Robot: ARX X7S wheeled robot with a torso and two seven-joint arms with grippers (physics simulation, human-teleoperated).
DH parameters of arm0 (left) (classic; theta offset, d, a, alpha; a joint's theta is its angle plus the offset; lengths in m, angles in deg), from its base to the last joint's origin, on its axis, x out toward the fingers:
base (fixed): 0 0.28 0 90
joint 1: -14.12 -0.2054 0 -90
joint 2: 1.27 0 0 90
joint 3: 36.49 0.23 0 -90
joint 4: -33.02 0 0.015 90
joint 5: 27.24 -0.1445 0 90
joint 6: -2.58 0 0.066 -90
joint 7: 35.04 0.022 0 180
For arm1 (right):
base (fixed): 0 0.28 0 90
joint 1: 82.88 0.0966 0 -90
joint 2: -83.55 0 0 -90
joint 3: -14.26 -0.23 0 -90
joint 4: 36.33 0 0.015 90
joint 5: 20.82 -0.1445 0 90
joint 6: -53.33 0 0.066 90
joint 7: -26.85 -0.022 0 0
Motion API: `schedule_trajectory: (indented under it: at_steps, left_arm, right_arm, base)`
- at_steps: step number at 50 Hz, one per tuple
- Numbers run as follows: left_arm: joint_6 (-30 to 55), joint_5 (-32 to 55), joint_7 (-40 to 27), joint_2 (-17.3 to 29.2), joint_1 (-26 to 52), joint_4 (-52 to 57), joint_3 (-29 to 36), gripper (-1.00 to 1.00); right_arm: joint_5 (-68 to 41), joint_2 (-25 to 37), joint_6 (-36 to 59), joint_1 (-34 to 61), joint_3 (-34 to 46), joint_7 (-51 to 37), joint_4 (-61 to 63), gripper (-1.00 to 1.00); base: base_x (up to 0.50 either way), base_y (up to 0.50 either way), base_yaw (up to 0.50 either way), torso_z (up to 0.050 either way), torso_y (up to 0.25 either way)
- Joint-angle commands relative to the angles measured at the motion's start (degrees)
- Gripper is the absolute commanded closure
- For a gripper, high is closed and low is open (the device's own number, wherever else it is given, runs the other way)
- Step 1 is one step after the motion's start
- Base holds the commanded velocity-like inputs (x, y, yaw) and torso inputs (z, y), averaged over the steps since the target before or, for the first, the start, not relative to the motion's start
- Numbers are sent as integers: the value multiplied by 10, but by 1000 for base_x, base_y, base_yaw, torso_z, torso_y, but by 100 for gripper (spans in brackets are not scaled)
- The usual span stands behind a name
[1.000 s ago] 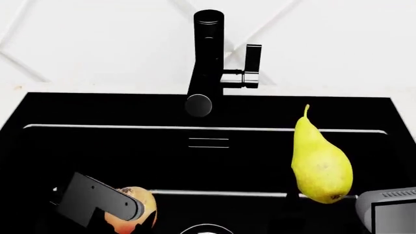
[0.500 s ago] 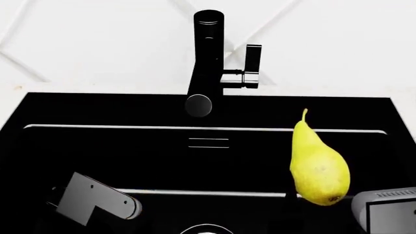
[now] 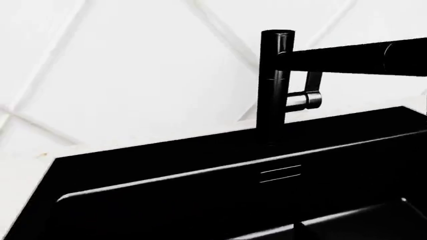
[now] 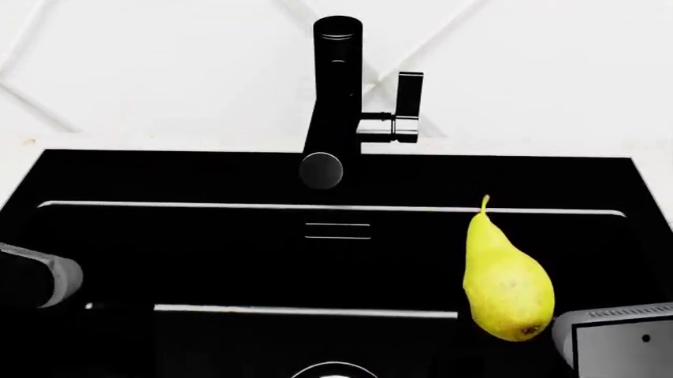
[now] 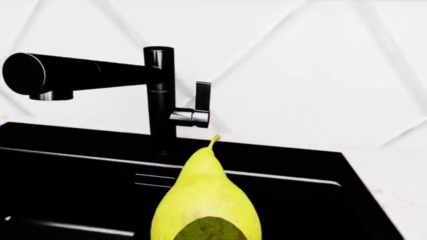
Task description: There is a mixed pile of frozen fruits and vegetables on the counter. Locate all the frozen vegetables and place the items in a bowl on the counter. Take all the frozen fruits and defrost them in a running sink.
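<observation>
Head view: pear (image 4: 508,287) sits lower over the sink (image 4: 210,260) than a second earlier, right of the faucet (image 4: 336,102). Right pincer is closed, holding the pear. Left arm (image 4: 37,276) has withdrawn, pincer unseen; the pear is still being lowered.

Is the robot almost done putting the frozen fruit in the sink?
Yes, almost. The yellow pear hangs stem-up over the black sink, next to the right arm, so that fruit is on its way in. No water runs from the faucet, so turning it on is left. The vegetables and bowl are out of sight.
</observation>
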Motion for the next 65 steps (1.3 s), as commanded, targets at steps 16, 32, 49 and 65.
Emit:
schedule_trajectory:
  at_steps: [16, 32, 49, 65]
  left_arm:
    - [-12, 131, -58, 59, -59, 101, -174, -100]
    - [-19, 158, -79, 68, -53, 105, -180, -100]
    - [-35, 177, -79, 95, -62, 98, -216, -100]
    - [-42, 186, -82, 106, -69, 99, -228, -100]
  right_arm:
    - [7, -84, 114, 137, 69, 54, -139, 100]
    - [55, -173, 188, 245, 162, 135, -309, 100]
    - [135, -242, 172, 257, 236, 218, -450, 100]
    - [175, -294, 152, 278, 272, 299, -618, 100]
  base:
    - [0, 0, 0, 0, 0]
    - [0, 0, 0, 0, 0]
    - [0, 0, 0, 0, 0]
    - [0, 0, 0, 0, 0]
